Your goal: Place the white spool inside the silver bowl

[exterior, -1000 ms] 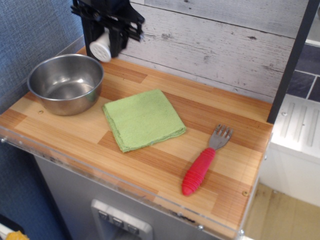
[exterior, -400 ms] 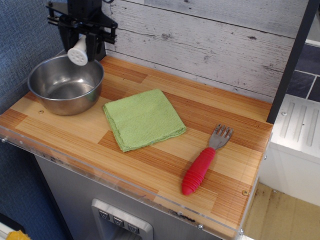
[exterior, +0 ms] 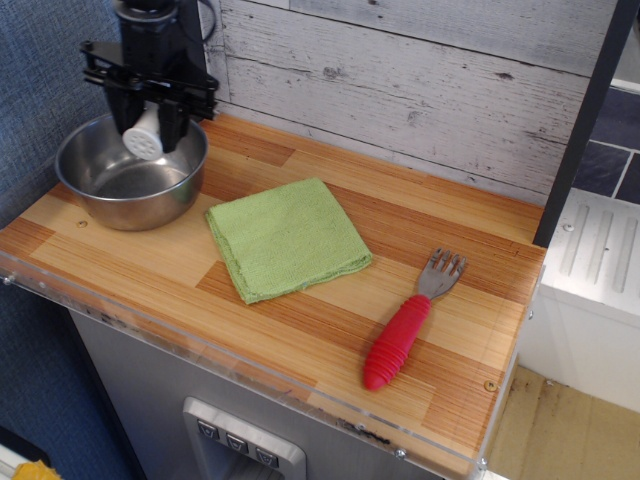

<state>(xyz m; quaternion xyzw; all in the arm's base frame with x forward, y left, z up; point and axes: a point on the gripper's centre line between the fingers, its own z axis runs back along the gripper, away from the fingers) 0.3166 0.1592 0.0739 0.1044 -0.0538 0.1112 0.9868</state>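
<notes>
Now the silver bowl (exterior: 131, 170) sits at the left end of the wooden counter (exterior: 300, 300). Above the bowl's far rim hangs the black gripper (exterior: 147, 128), its fingers closed on the white spool (exterior: 144, 135), which is held clear of the metal. Right of the bowl lies a green cloth (exterior: 286, 238), and farther right a red-handled fork (exterior: 405, 325).

I have one view only: a fixed camera set high off the table's (exterior: 300, 320) front right corner, looking down and leftward across its whole top to the plank wall (exterior: 420, 80) behind, at middling distance.
</notes>
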